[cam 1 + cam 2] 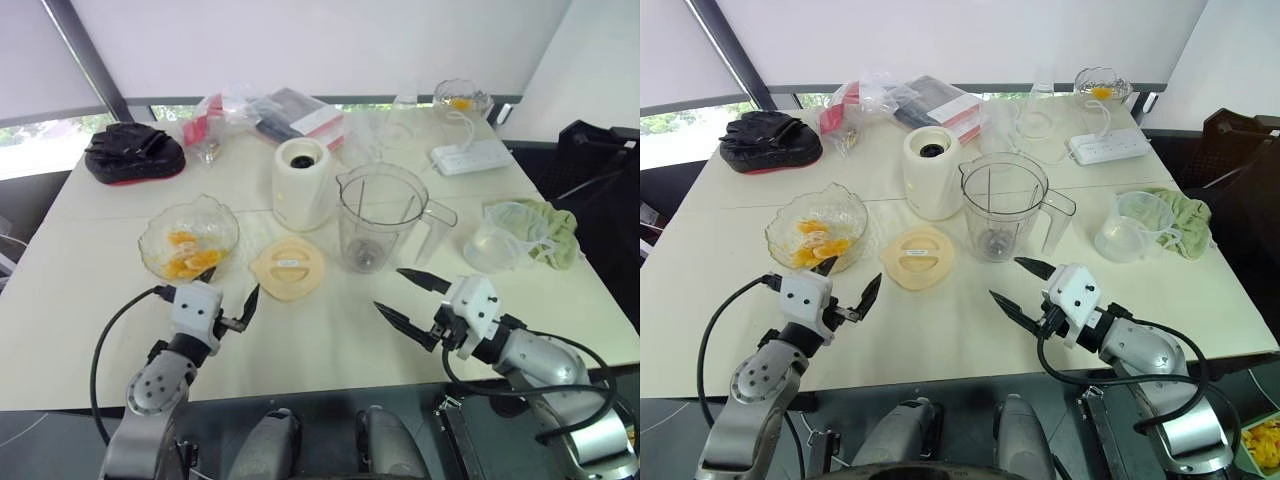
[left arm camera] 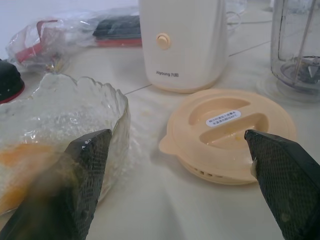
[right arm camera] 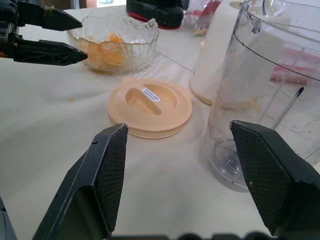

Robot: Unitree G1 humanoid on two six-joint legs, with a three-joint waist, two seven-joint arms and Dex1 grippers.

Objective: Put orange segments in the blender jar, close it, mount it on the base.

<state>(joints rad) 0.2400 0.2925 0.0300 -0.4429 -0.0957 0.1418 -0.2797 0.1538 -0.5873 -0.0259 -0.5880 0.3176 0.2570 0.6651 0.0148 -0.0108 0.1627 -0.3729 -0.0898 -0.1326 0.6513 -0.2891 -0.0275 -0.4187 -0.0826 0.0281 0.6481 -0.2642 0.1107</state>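
My left gripper (image 1: pixel 850 277): front edge of table (image 1: pixel 940 340), jaws wide, empty, beside bowl (image 1: pixel 775 230) of orange segments (image 1: pixel 815 245), likely for picking | my right gripper (image 1: pixel 1005 279): front edge, wide, empty | blender jar (image 1: pixel 1002 205): mid-table, open for filling | lid (image 1: pixel 918 257): flat beside it | base (image 1: pixel 932 172): just behind.

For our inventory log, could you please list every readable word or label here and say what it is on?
"Joyoung", then marks too small to read: front of the base.
The sticker on the lid: print too small to read.
The packets at the far edge: print too blurred to read.
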